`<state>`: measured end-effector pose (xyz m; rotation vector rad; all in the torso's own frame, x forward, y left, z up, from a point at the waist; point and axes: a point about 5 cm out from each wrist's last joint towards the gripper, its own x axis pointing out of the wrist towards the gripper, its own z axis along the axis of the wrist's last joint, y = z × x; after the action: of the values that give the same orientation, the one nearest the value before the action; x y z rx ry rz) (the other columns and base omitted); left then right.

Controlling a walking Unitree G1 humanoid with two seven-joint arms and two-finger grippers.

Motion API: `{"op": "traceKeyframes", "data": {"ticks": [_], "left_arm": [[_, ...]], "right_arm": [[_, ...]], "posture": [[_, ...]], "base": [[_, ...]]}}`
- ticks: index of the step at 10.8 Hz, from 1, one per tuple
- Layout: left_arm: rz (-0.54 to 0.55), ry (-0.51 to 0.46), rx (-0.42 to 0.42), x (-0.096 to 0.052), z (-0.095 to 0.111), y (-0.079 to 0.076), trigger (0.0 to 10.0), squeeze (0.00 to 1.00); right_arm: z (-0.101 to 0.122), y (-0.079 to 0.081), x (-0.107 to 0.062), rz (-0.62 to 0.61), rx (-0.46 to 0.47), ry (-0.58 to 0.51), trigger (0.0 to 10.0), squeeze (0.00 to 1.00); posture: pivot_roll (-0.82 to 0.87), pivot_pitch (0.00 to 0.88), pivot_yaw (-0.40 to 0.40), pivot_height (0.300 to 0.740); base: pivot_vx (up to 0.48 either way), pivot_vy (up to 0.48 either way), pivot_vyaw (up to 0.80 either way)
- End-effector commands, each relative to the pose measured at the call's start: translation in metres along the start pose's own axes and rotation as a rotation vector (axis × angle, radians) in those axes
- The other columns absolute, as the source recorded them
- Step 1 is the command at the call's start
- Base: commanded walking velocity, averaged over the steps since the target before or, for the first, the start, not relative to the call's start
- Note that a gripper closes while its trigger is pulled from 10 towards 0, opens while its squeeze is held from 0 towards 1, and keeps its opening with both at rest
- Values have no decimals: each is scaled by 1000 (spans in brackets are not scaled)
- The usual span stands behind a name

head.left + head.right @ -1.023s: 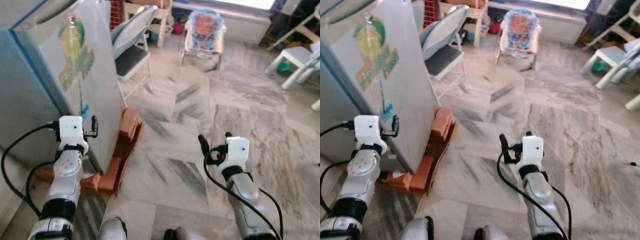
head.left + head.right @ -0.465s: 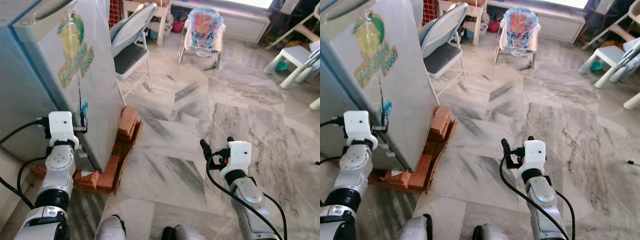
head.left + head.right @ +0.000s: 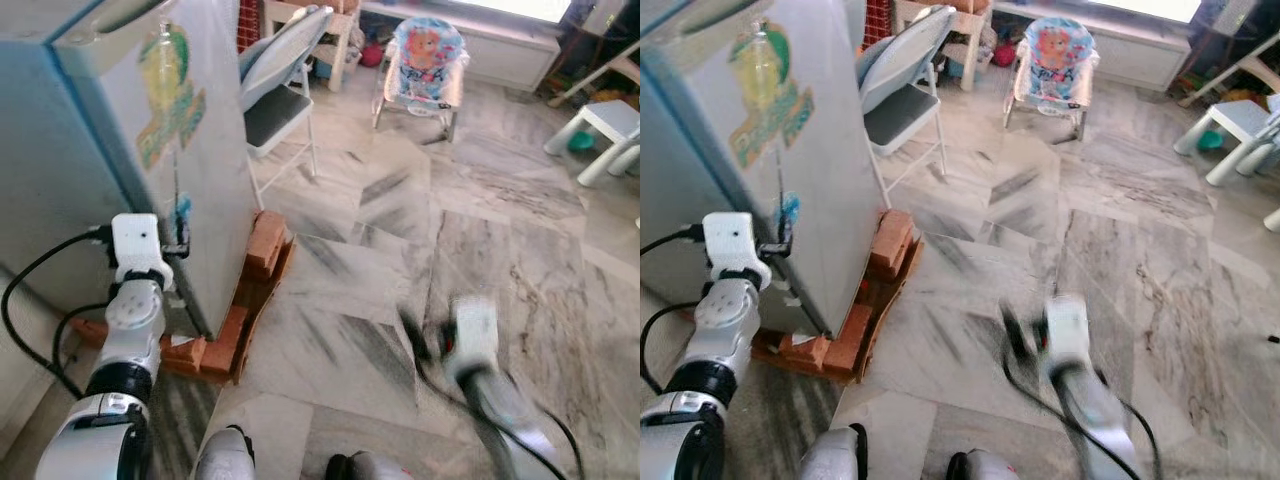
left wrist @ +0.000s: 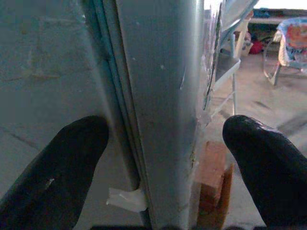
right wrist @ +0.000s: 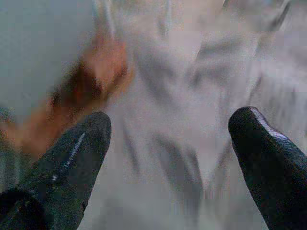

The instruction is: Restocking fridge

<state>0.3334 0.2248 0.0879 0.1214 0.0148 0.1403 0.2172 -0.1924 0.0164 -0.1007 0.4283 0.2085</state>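
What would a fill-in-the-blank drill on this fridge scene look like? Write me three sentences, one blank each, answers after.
1. The fridge stands raised on a base of ____.
2. The left gripper has its open fingers either side of the fridge door's ____.
3. The right gripper hangs open over the ____ floor, holding nothing.

Answers: bricks; edge; marble

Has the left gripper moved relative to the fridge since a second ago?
Yes. The left gripper has closed in on the fridge door edge, which its fingers now straddle.
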Motion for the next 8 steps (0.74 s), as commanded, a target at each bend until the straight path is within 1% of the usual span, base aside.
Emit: {"op": "traceKeyframes", "data": {"ticks": [1,2,4,7,8], "left_arm": [[-127,-73,16,8,18,-25,10000,0],[-220,-110,24,6,24,-48,10000,0],[-347,-143,22,4,32,-80,10000,0],[-445,-163,19,4,42,-104,10000,0],[-639,-211,-38,-8,57,-144,10000,0]], "right_arm": [[-11,2,-2,31,-20,67,10000,0],[-19,5,-6,78,-19,118,10000,0],[-18,10,-3,99,-18,123,10000,0],[-17,9,0,108,-16,131,10000,0],[-16,11,1,130,-17,134,10000,0]], "posture": [[69,114,-93,740],[69,112,-92,740],[72,105,-86,740],[71,100,-81,740],[77,95,-84,740]], "base": [[0,0,0],[0,0,0],[0,0,0],[0,0,0],[0,0,0]]}}
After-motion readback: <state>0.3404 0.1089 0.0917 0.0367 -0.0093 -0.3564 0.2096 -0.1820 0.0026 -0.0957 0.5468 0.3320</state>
